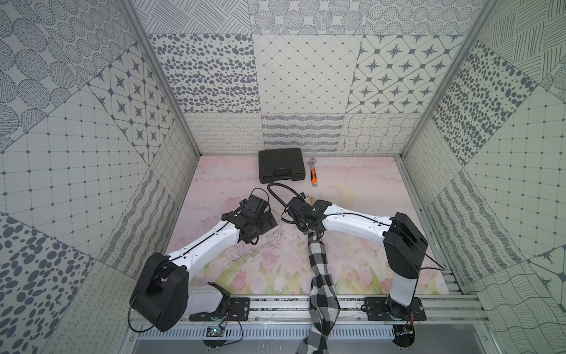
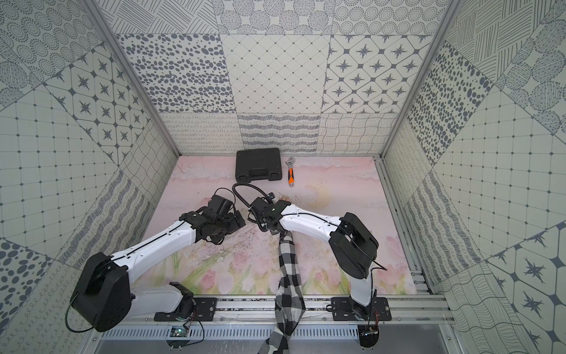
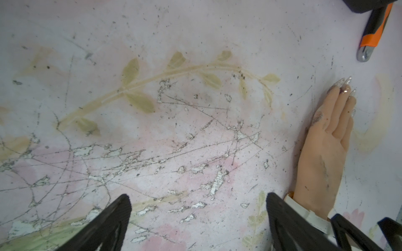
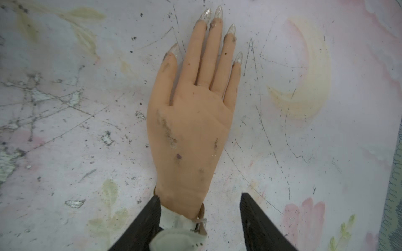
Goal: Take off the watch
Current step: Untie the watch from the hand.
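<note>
The watch (image 4: pixel 174 219) shows only its pale strap and metal buckle, wrapped round the wrist of a mannequin hand (image 4: pixel 191 121) that lies flat on the floral mat. Its face is hidden. My right gripper (image 4: pixel 200 196) straddles that wrist with its jaws apart: one finger (image 4: pixel 150 217) touches the strap's side, the other (image 4: pixel 254 217) stands clear of it. My left gripper (image 3: pixel 198 195) is open over bare mat beside the wrist, one finger (image 3: pixel 280 215) close to the strap (image 3: pixel 304 211). In both top views the right arm covers the hand.
A black-and-white checked sleeve (image 1: pixel 321 275) runs from the wrist to the front rail. A shut black case (image 1: pixel 281 165) and an orange-handled wrench (image 1: pixel 313 173) lie near the back wall. Patterned walls enclose the mat (image 1: pixel 382 190) on three sides.
</note>
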### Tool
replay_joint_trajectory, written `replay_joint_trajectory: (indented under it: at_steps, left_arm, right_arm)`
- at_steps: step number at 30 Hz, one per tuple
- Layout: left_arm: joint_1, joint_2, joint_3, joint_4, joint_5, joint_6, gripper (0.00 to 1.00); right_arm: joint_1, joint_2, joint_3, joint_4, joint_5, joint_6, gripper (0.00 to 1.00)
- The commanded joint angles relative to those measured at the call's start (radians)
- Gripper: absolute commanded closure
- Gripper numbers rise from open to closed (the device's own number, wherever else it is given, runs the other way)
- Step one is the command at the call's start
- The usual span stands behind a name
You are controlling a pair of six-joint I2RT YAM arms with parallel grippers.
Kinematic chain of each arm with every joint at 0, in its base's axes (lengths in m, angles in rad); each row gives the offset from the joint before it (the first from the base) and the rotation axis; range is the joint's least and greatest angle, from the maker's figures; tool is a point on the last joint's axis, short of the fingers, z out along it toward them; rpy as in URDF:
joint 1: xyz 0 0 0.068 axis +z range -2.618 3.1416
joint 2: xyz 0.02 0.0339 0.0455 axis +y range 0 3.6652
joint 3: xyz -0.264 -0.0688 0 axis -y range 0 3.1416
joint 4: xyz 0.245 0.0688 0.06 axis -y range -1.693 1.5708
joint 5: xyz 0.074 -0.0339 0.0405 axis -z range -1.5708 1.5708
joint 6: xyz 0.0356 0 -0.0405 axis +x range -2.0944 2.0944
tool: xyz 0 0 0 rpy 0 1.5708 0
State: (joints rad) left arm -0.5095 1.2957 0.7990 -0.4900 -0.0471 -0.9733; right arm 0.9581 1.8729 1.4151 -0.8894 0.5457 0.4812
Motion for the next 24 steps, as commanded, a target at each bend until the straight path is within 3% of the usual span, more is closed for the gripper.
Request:
replay_joint_trajectory:
  at_steps: [1, 14, 18, 24]
  left_arm:
    - [0.004, -0.006, -0.005, -0.016, 0.019, 0.019, 0.02]
    - [0.003, -0.007, -0.009, 0.026, 0.056, 0.025, 0.02]
    - [0.003, -0.017, -0.032, 0.115, 0.133, 0.03, 0.02]
    - [-0.021, 0.026, -0.061, 0.296, 0.304, 0.023, 0.02]
  right_arm:
    - [0.005, 0.016, 0.01, -0.02, 0.045, -0.001, 0.49]
    - [0.0, -0.015, -0.044, 0.021, -0.027, 0.015, 0.99]
    - [-0.039, -0.106, -0.132, 0.15, -0.159, 0.039, 1.0]
    - [-0.178, -0.308, -0.377, 0.495, -0.486, 0.164, 1.0]
